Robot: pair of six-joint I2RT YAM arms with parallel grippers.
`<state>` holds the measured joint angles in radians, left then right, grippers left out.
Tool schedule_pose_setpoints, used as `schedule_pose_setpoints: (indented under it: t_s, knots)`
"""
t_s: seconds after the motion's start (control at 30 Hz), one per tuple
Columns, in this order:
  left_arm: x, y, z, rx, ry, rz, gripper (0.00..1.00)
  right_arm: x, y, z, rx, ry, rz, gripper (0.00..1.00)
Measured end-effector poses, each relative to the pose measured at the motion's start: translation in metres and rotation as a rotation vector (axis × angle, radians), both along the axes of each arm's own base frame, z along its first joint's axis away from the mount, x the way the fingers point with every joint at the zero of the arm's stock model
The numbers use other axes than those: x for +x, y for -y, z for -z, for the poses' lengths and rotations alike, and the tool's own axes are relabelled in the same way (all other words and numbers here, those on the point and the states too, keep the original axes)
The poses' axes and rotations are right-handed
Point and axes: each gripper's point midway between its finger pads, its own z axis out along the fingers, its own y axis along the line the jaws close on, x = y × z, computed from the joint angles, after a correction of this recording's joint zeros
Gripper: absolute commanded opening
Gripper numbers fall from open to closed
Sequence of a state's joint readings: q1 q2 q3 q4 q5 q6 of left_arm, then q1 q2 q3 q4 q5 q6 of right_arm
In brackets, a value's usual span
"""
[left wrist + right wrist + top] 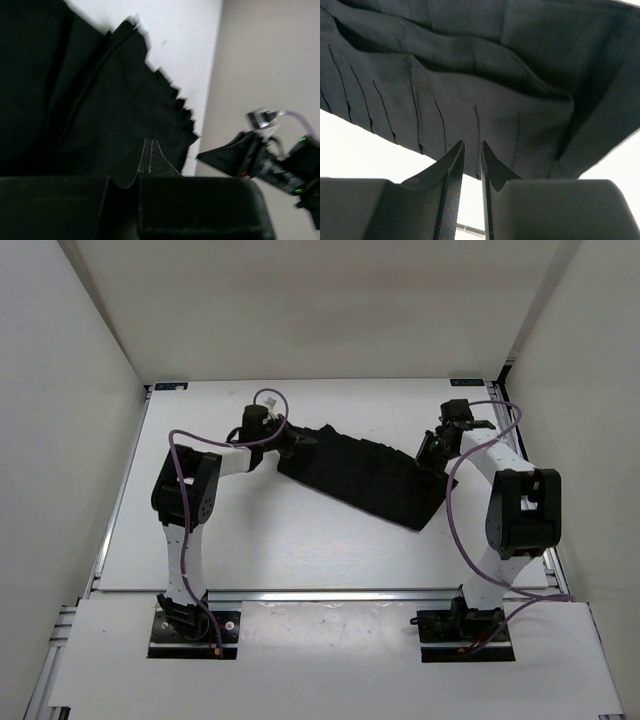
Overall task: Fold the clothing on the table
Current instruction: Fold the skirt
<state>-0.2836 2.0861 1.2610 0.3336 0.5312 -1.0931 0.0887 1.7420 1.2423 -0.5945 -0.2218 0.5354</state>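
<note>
The black clothing (360, 475) lies as a long wrinkled band across the back of the white table (300, 550), running from upper left to lower right. My left gripper (296, 440) is at its left end. In the left wrist view the left gripper (149, 141) has its jaws pressed together in the dark fabric (100, 100). My right gripper (430, 448) is at the garment's right end. In the right wrist view the right gripper (472, 144) shows a narrow gap, with the pleated hem (470, 90) right at its tips and white table visible between the fingers.
White walls (60, 390) close in the table on the left, back and right. A metal rail (320, 593) runs along the front edge by both arm bases. Purple cables (455, 500) loop off each arm. The right arm (265, 160) shows in the left wrist view.
</note>
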Motion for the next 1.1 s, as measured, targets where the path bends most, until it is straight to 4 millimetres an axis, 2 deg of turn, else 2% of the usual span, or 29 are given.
schedule_pose_setpoints:
  t_s: [0.1,0.27,0.33,0.43,0.5,0.63,0.73,0.83,0.9,0.93,1.0,1.07,1.1]
  knots:
    - [-0.016,0.007,0.031,0.057,-0.062,0.025,0.0,0.007,0.0,0.006,0.006,-0.04,-0.026,0.23]
    - [-0.044,-0.016,0.077,0.139,-0.177,0.0,0.0,0.011,0.009,0.024,0.012,-0.147,-0.048,0.23]
    - [-0.052,-0.023,0.075,0.154,-0.177,-0.007,0.0,0.016,0.013,0.03,0.009,-0.182,-0.061,0.23]
    - [-0.076,-0.037,0.074,0.192,-0.19,-0.021,0.0,0.026,0.014,0.037,0.0,-0.216,-0.092,0.23]
    - [-0.098,-0.047,0.075,0.215,-0.207,-0.026,0.0,0.035,0.01,0.041,-0.006,-0.233,-0.124,0.22]
    - [-0.128,-0.058,0.074,0.235,-0.222,-0.028,0.0,0.051,-0.003,0.048,-0.013,-0.238,-0.177,0.22]
    - [-0.139,-0.064,0.076,0.237,-0.233,-0.03,0.0,0.055,-0.014,0.045,-0.01,-0.218,-0.211,0.32]
    - [-0.136,-0.068,0.07,0.205,-0.227,-0.037,0.05,0.06,-0.022,0.03,-0.02,-0.164,-0.243,0.47]
    - [-0.131,-0.07,0.06,0.173,-0.217,-0.042,0.12,0.061,-0.025,0.011,-0.024,-0.108,-0.271,0.68]
    - [-0.127,-0.069,0.051,0.156,-0.203,-0.038,0.14,0.06,-0.024,-0.003,-0.024,-0.072,-0.28,0.73]
    - [-0.111,-0.069,0.026,0.119,-0.154,-0.039,0.15,0.052,-0.018,-0.027,-0.025,0.002,-0.292,0.77]
    - [-0.093,-0.07,-0.011,0.077,-0.067,-0.038,0.17,0.033,-0.004,-0.047,-0.024,0.049,-0.285,0.77]
    - [-0.088,-0.074,-0.028,0.065,-0.022,-0.042,0.16,0.023,0.005,-0.054,-0.022,0.066,-0.272,0.8]
